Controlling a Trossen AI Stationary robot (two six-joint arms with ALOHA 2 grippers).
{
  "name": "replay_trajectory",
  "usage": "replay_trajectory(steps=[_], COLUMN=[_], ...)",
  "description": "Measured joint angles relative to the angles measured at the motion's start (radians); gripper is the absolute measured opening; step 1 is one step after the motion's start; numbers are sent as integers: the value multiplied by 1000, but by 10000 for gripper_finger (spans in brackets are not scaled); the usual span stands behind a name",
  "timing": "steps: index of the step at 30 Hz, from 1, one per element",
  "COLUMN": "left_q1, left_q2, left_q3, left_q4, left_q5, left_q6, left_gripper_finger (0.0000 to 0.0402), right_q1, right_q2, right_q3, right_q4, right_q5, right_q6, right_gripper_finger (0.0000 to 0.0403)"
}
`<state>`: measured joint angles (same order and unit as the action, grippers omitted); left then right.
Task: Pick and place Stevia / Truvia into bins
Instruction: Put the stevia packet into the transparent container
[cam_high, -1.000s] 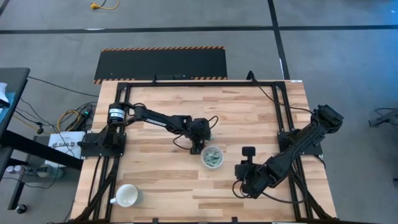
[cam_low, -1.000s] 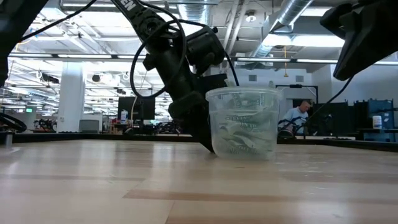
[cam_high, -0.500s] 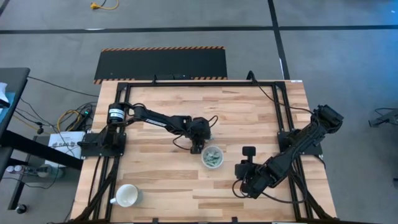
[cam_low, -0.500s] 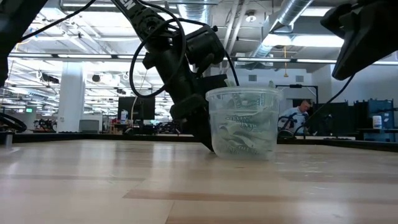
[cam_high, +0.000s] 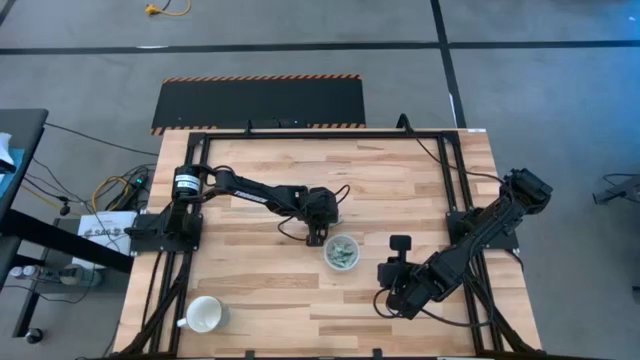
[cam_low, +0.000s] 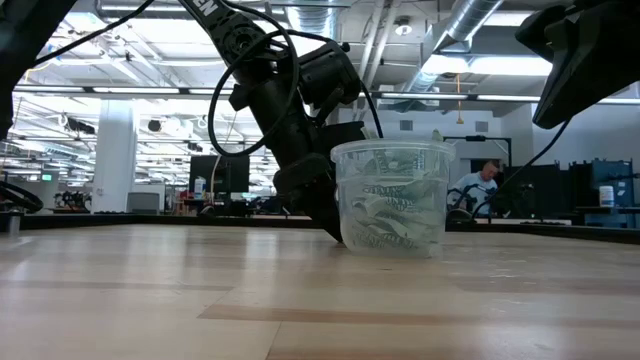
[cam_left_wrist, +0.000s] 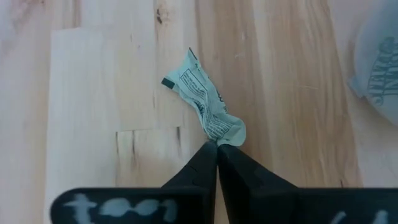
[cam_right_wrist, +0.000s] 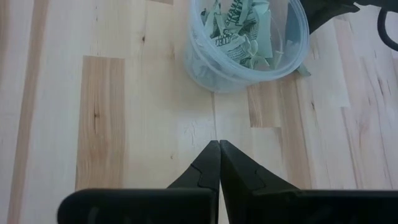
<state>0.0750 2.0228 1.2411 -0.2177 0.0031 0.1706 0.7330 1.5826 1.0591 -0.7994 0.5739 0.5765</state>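
**A:** Two arms over one wooden table (cam_high: 250, 290), from above. What does that top view give?

**B:** My left gripper (cam_high: 316, 238) sits low near the table's middle, just beside the clear cup (cam_high: 341, 252), which is filled with pale green sachets (cam_high: 342, 254). My right gripper (cam_high: 399, 243) waits apart from the cup on its other side. A white mug (cam_high: 205, 315) stands near the table's front left corner, well away from both.

**A:** And level with the table top?

**B:** My left arm (cam_low: 285, 110) slopes down behind the cup (cam_low: 390, 198); its tip is hidden at the cup's base. Sachets (cam_low: 388, 215) are piled inside the see-through wall. A person (cam_low: 478, 182) shows far back in the room.

**A:** Left wrist view?

**B:** My left fingers (cam_left_wrist: 236, 168) are pressed together on one end of a crumpled sachet (cam_left_wrist: 204, 102), which lies on the bare wood. The cup's edge (cam_left_wrist: 376, 62) shows at one side, apart from that sachet.

**A:** Right wrist view?

**B:** My right fingers (cam_right_wrist: 200, 169) are pressed together with nothing between them. The cup (cam_right_wrist: 245, 46) stands ahead of them, sachets (cam_right_wrist: 239, 28) inside, with my left arm (cam_right_wrist: 339, 12) just beyond it.
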Motion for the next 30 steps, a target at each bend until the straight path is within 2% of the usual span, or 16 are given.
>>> replay_trajectory(steps=[4,19,30], left_q1=[-1,-3,-3], left_q2=[0,-1,-1], left_q3=[9,73,74], left_q4=[-25,-126,-137], left_q5=[-34,-42,-62], left_q6=[0,-1,-1], left_gripper_finger=[1,0,0], right_q1=[0,0,0], right_q2=[0,0,0], right_q3=[0,0,0], right_q4=[0,0,3], right_q5=[1,3,3], right_q6=[0,0,0], right_gripper_finger=[0,0,0])
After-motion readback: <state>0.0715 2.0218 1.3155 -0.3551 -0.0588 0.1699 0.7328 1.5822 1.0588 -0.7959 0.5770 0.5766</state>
